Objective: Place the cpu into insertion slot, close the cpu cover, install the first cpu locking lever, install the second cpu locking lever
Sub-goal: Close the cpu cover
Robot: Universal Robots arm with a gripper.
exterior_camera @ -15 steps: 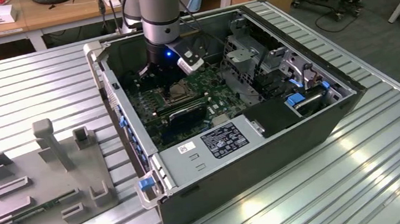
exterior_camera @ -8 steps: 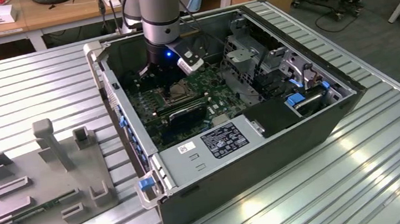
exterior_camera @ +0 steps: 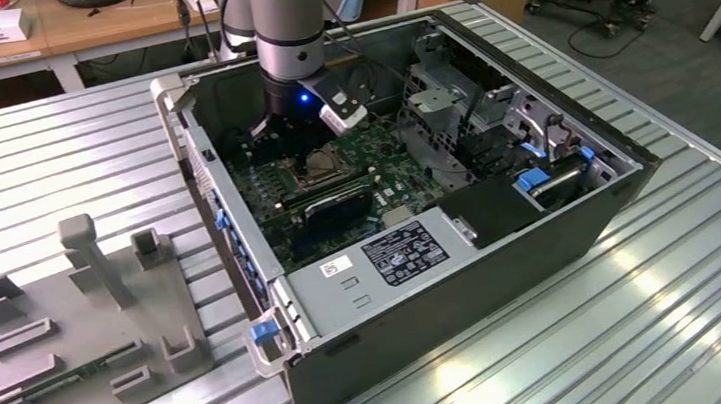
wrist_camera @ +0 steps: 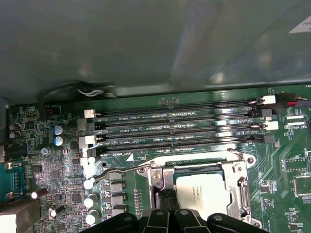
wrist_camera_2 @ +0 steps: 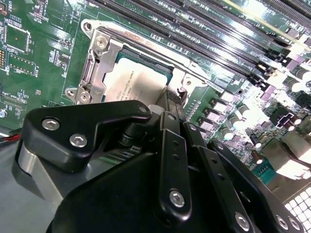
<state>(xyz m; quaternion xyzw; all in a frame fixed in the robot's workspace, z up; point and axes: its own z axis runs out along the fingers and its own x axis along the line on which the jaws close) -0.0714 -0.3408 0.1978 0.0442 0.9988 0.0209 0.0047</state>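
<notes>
The cpu (wrist_camera: 203, 190), a pale square chip, lies flat in the insertion slot (wrist_camera: 194, 169) on the green motherboard; it also shows in the second wrist view (wrist_camera_2: 136, 83). The silvery cpu cover (wrist_camera: 241, 187) (wrist_camera_2: 98, 64) lies as a frame around the chip. A thin wire locking lever (wrist_camera: 115, 174) sticks out sideways from the socket's corner. My gripper (wrist_camera: 167, 203) (wrist_camera_2: 173, 100) hovers at the socket's edge, shut, with nothing seen between its fingers. In the exterior view the gripper (exterior_camera: 284, 135) stands inside the open case just behind the socket (exterior_camera: 317, 169).
Long black memory slots (wrist_camera: 180, 128) run beside the socket, near the case wall (wrist_camera: 155, 43). Capacitors (wrist_camera: 90, 201) and a connector block (wrist_camera: 14, 174) crowd one side. A drive cage (exterior_camera: 460, 121) sits at the exterior view's right. A grey fixture block (exterior_camera: 86, 331) rests on the ribbed table.
</notes>
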